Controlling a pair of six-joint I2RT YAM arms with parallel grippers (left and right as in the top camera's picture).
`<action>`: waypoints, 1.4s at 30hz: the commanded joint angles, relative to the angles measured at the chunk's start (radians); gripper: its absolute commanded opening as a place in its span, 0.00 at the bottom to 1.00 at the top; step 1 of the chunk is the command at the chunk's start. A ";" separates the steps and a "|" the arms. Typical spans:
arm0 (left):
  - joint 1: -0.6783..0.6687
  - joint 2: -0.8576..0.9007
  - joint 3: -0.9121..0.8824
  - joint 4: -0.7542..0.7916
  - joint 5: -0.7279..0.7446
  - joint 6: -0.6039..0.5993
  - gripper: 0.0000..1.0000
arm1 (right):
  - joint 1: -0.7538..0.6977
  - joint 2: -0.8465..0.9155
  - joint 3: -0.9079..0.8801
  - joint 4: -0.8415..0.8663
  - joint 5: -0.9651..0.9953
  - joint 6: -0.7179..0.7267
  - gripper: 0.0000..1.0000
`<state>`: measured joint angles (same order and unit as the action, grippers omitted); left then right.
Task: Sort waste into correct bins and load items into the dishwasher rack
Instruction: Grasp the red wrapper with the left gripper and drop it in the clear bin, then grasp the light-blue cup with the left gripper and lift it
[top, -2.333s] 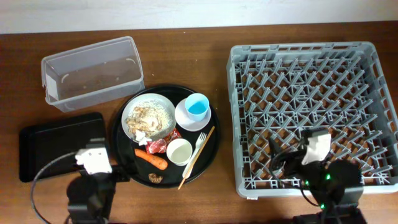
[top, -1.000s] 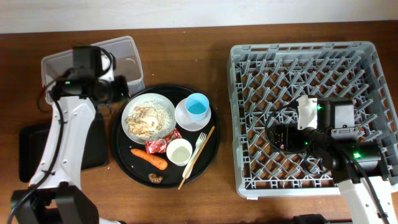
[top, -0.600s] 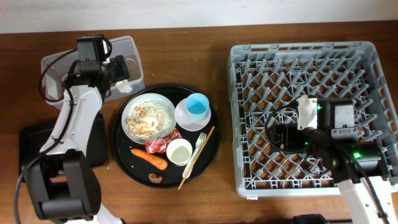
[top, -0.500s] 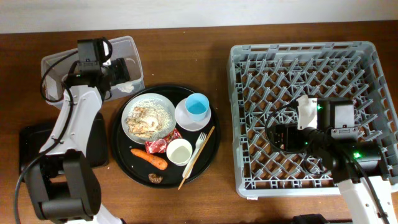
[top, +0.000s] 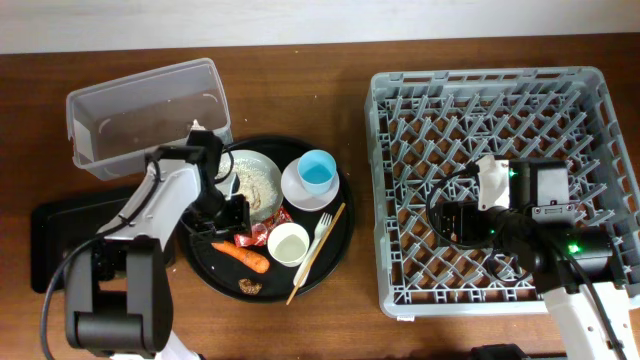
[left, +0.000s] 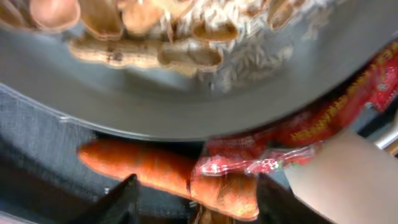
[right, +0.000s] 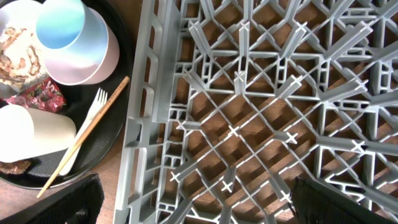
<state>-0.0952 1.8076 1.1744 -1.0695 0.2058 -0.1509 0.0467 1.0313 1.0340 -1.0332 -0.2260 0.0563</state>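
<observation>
My left gripper (top: 232, 214) is open and low over the round black tray, at the plate's front edge. In the left wrist view its fingers (left: 200, 202) straddle the orange carrot (left: 155, 169), with the red wrapper (left: 323, 118) and the white cup (left: 351, 180) just beyond. The carrot (top: 245, 257), the wrapper (top: 262, 233), a brown morsel (top: 250, 286), the white plate (top: 262, 178) with rice scraps, the blue cup (top: 317, 170) in the pale bowl (top: 298, 192), the white cup (top: 288, 243) and the fork (top: 322, 228) lie on that tray. My right gripper (right: 205, 208) is open and empty over the grey rack (top: 500, 90). I do not see the paper scrap.
The clear tub (top: 150, 115) stands at the back left, and the shallow black tray (top: 60, 240) lies at the front left, partly under my left arm. The round black tray (top: 340, 235) also holds a wooden stick (top: 312, 262) beside the fork.
My left arm has swung from above the clear tub down to the round tray, over the carrot and wrapper. The right arm has not moved.
</observation>
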 joint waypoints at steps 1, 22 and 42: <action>-0.003 -0.009 -0.050 0.057 0.027 0.003 0.42 | 0.005 -0.004 0.017 0.000 0.002 0.005 0.99; 0.191 -0.027 0.397 0.412 -0.309 0.033 0.01 | 0.005 -0.004 0.017 0.000 0.002 0.005 0.99; -0.300 0.161 0.412 0.222 0.060 0.032 0.59 | 0.005 -0.004 0.017 -0.015 0.002 0.004 0.99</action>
<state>-0.3775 1.9179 1.5719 -0.8314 0.2554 -0.1238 0.0467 1.0313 1.0344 -1.0451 -0.2260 0.0566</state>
